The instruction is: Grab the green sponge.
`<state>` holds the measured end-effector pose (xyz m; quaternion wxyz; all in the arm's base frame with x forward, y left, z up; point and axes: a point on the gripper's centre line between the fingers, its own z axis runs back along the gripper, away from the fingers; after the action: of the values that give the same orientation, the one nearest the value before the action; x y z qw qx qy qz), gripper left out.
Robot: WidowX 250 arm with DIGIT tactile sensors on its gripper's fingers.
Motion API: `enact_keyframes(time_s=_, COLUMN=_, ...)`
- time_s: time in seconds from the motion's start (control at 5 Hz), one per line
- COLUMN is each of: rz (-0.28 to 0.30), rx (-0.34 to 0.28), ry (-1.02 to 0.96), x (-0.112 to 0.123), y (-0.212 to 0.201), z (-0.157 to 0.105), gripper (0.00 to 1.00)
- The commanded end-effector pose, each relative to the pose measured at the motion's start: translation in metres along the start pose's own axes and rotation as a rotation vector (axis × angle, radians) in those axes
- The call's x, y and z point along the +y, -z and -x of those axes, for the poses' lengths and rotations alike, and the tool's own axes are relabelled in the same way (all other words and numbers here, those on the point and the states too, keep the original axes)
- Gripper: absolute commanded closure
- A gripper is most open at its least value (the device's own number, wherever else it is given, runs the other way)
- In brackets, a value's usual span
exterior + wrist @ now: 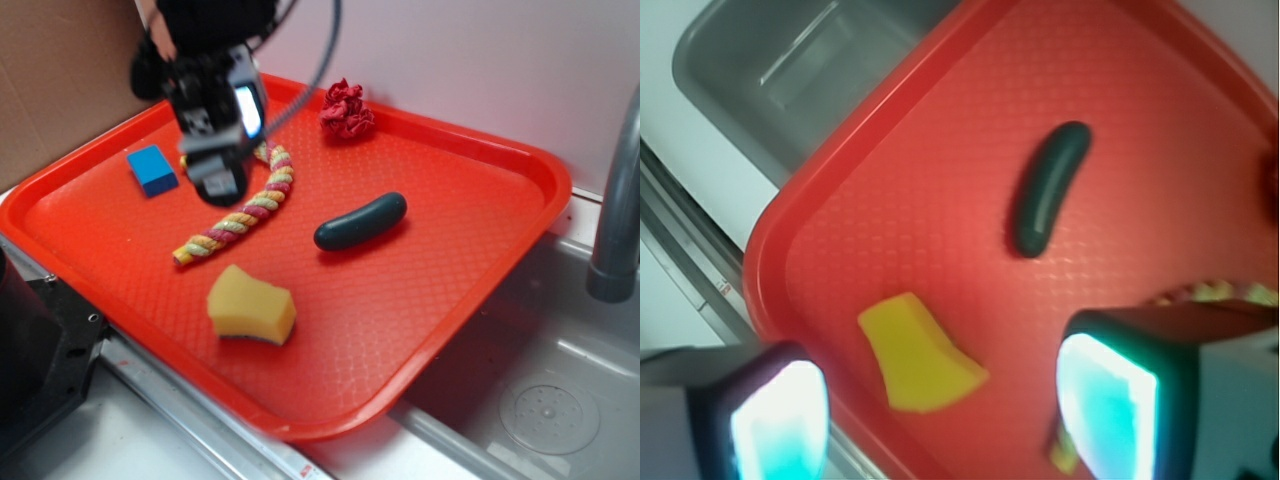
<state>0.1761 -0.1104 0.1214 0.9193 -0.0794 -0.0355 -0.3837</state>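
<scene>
We saw the gripper (215, 170) spread, empty, above the rope (238, 221). Sponge (251, 305) sat on the tray (430, 330) near its front edge; looked light, squashy; we'd pinch its waisted sides.

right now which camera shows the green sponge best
The exterior view: the green sponge sits whole and sharp on the red tray, its wavy sides and thin dark bottom layer visible. The wrist view shows it from above, blurred, only its yellow face, between the open pincer fingers.
</scene>
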Motion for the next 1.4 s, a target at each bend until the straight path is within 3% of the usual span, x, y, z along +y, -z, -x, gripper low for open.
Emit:
enact_keyframes(time_s=0.0, rz=0.002, rx=0.023, ry=0.121, x=-0.022, y=0.038, z=-0.005, gripper=0.00)
enact_keyframes(time_s=0.2, rz=-0.007, rx=0.035, ry=0.146, x=-0.027, y=0.055, z=0.002, gripper=0.00)
enact_keyframes(time_s=0.4, rz=-0.053, rx=0.071, ry=0.162, x=-0.035, y=0.074, z=0.010, gripper=0.00)
enact_keyframes(time_s=0.8, rz=-0.064, rx=0.162, ry=0.070, x=-0.020, y=0.101, z=0.014, gripper=0.00)
enact_keyframes(time_s=1.0, rz=-0.041, rx=0.167, ry=0.036, x=-0.013, y=0.105, z=0.018, gripper=1.00)
enact_keyframes(time_s=1.2, rz=-0.043, rx=0.185, ry=0.021, x=-0.007, y=0.109, z=0.018, gripper=1.00)
